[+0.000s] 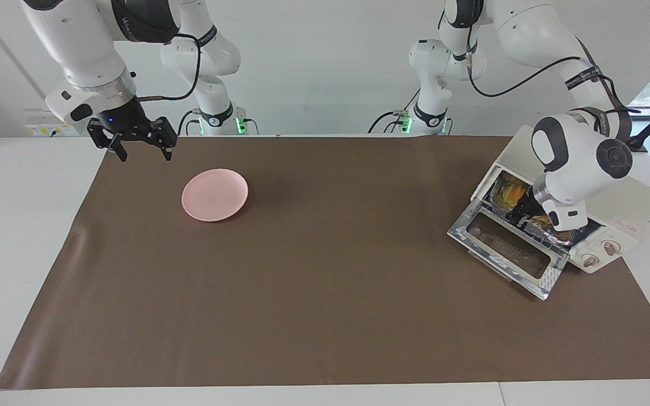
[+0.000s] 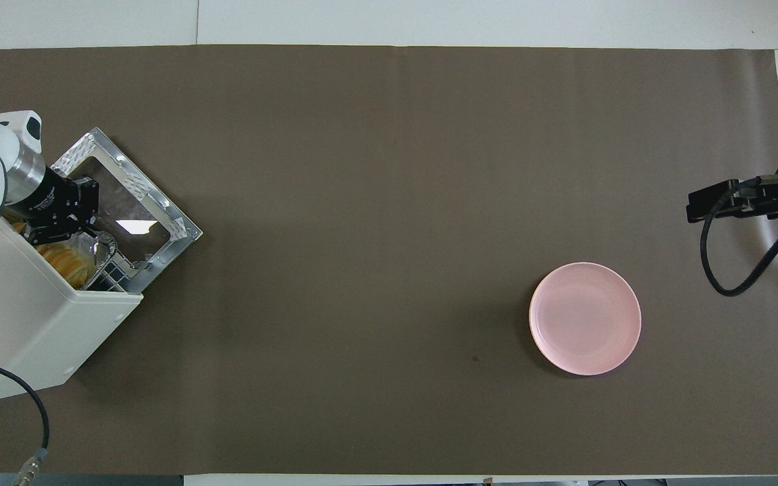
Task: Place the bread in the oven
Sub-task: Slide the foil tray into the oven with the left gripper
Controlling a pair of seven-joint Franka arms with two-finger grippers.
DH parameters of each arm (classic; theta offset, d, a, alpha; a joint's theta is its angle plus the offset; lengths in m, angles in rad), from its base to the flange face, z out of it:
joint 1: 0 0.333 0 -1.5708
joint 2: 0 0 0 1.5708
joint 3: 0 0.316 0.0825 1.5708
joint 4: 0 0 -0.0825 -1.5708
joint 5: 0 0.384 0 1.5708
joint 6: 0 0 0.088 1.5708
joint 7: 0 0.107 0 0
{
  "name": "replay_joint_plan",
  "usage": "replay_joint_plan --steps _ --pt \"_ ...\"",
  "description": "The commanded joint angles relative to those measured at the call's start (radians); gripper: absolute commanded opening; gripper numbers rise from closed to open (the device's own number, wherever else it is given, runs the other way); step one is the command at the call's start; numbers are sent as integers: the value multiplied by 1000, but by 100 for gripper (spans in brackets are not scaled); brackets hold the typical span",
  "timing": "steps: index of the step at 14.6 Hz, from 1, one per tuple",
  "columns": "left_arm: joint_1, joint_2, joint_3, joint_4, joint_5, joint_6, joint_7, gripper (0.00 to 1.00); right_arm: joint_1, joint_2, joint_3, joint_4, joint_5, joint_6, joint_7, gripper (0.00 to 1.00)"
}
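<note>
Overhead view shows my left gripper (image 2: 68, 226) pushed into the mouth of the oven (image 2: 24, 324), which sits at the left arm's end of the counter near the edge closest to my bases, its drop door (image 2: 129, 202) lying open and flat on the brown mat (image 2: 389, 169). Bread (image 2: 65, 263) shows as golden ridged slices inside the cavity, resting on a crinkled foil tray (image 2: 98, 250) just beneath my fingers. Whether my left fingers are gripping the tray, the loaf or nothing I cannot tell, since the wrist and the oven frame hide the tips in both views. My right gripper (image 1: 140, 148) waits in the air over the mat's corner at the right arm's end, fingers spread apart and holding nothing. Close by, the pink plate (image 1: 215, 194) lies bare. I judge the main work done: the loaf is already within the oven. What seems left is to let go if I am holding, draw my left arm out, and perhaps swing the door shut.
</note>
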Motion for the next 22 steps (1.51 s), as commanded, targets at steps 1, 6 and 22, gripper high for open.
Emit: replay_joint_plan --steps 1,6,22 --pt "-11 -47 10 -62 64 17 39 0 -8 -8 6 -4 15 -6 4 100" --pt "-20 -44 8 -56 126 37 48 0 -7 -8 6 -4 15 -6 4 100" --pt "-63 10 1 110 179 -21 72 100 -7 -8 4 -4 15 -6 4 100"
